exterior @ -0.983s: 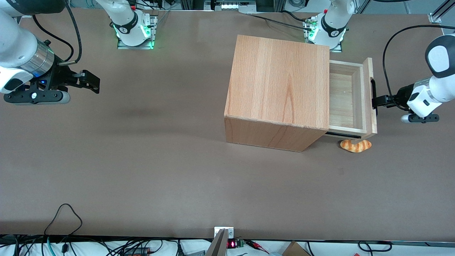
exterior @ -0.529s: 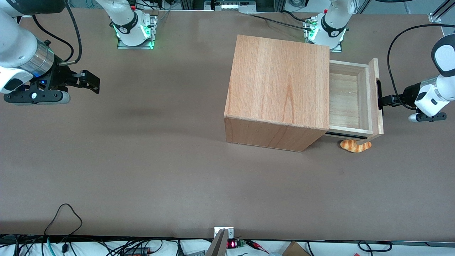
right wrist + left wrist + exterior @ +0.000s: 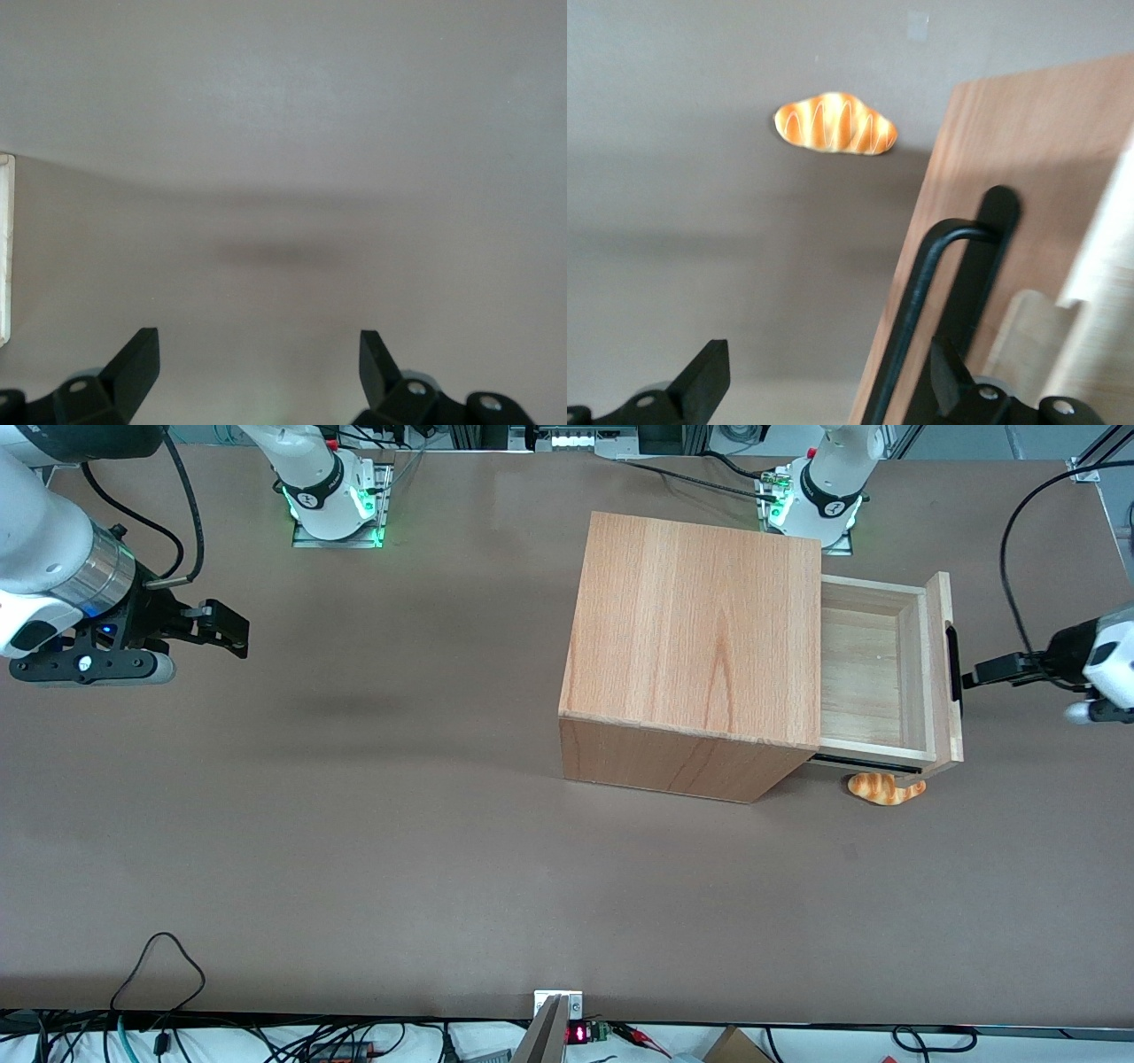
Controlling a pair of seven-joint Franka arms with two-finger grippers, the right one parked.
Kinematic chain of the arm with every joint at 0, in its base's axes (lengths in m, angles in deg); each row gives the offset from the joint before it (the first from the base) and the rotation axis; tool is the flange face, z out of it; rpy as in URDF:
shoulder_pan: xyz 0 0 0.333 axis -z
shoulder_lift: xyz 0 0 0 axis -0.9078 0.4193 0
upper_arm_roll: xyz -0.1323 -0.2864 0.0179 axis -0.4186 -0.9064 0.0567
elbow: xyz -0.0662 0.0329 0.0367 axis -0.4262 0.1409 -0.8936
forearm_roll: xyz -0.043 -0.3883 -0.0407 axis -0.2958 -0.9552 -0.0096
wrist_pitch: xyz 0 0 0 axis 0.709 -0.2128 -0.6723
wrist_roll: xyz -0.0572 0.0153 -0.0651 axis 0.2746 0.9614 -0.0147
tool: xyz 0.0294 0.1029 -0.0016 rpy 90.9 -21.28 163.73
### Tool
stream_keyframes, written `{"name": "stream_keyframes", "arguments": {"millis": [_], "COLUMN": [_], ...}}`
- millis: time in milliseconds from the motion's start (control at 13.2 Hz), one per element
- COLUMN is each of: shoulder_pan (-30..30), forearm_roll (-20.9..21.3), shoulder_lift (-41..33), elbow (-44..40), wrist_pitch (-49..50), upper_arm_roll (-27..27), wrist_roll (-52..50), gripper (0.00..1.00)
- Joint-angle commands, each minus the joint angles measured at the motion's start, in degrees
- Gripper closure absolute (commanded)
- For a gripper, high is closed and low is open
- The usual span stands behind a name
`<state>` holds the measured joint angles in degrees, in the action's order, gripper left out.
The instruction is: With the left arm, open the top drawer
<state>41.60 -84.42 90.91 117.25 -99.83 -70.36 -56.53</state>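
Nearby, croissant (image 3: 887, 788) lies under top drawer (image 3: 886, 669); claw (image 3: 974, 672) spread, apart.

Two black fingers (image 3: 133, 367) stand spread apart over the bare brown table (image 3: 283, 159), a pale wooden edge (image 3: 6, 248) beside it.

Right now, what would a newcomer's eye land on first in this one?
The wooden cabinet with its top drawer pulled out toward the working arm's end of the table. The left arm's claw hangs open just in front of the black handle, apart from it. An orange croissant lies on the table under the drawer's nearer corner.
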Motion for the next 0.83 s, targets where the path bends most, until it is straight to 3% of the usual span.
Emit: {"name": "stream_keyframes", "arguments": {"millis": [0, 303, 756], "shoulder_pan": [0.4, 0.7, 0.7], "forearm_roll": [4.5, 6.4, 6.3], "shoulder_lift": [0.3, 0.3, -0.1], "elbow": [-6.1, -14.6, -19.9], "wrist_pitch": [4.8, 11.6, 13.3], "upper_arm_roll": [-1.4, -3.8, -4.1], "wrist_roll": [0.9, 0.7, -0.9], "gripper": [0.00, 0.00, 0.00]}}
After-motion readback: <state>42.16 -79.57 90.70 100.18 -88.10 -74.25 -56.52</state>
